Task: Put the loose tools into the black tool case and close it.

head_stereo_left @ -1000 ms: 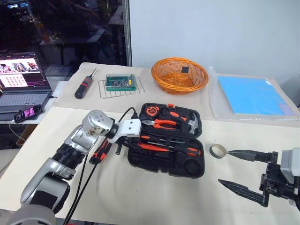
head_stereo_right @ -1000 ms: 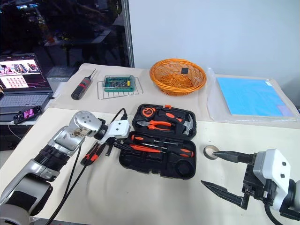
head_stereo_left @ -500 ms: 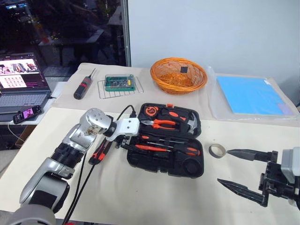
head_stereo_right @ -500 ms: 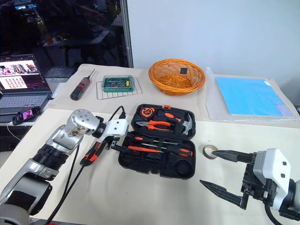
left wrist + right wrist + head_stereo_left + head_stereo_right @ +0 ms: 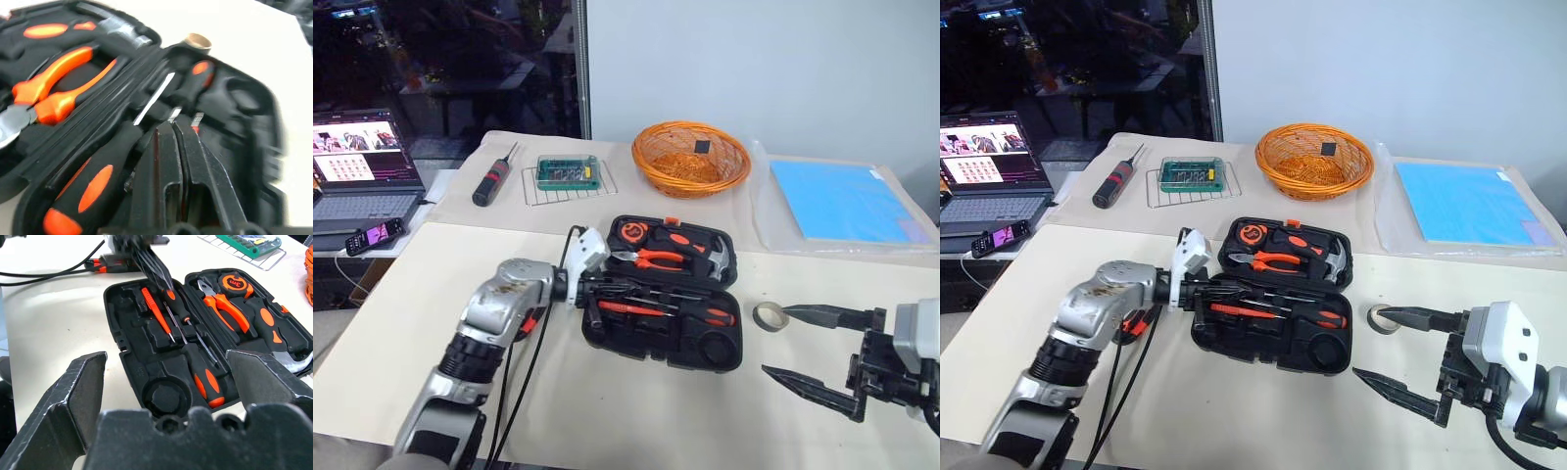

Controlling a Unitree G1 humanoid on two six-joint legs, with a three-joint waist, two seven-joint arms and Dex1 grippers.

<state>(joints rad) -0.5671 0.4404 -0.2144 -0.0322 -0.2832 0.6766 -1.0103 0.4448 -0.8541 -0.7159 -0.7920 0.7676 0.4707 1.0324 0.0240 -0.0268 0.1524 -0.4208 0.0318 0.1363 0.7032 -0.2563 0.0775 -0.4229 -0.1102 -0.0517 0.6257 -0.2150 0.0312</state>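
Hovering low over the near right part of the bench (image 5: 636,411), the right tool (image 5: 813,352) has its two black fingers spread wide with nothing between them, pointing toward a small roll of tape (image 5: 769,315) that lies just beside the upper fingertip. Left of it, the black tool case (image 5: 663,292) lies open in the middle of the bench, its deep half toward the robot and its lid half behind. The left tool (image 5: 595,294) reaches in over the case's left edge with its fingers pressed together and empty, the tips above the near half, next to a slim orange screwdriver (image 5: 155,313) and two black-and-orange screwdrivers (image 5: 193,357) seated in their recesses. The lid half holds orange-handled pliers (image 5: 651,258), a tape measure (image 5: 630,233) and a hammer (image 5: 705,257). Behind the left arm, just left of the case, an orange-and-black loose tool (image 5: 1139,321) lies on the bench, mostly hidden. Farther back are a black-and-red screwdriver (image 5: 493,178), a green bit box (image 5: 566,171) on a wire rack (image 5: 538,191), an orange wicker basket (image 5: 691,157), and a blue sheet (image 5: 842,201) to the right. A laptop (image 5: 362,181) and a phone (image 5: 374,235) sit at far left.
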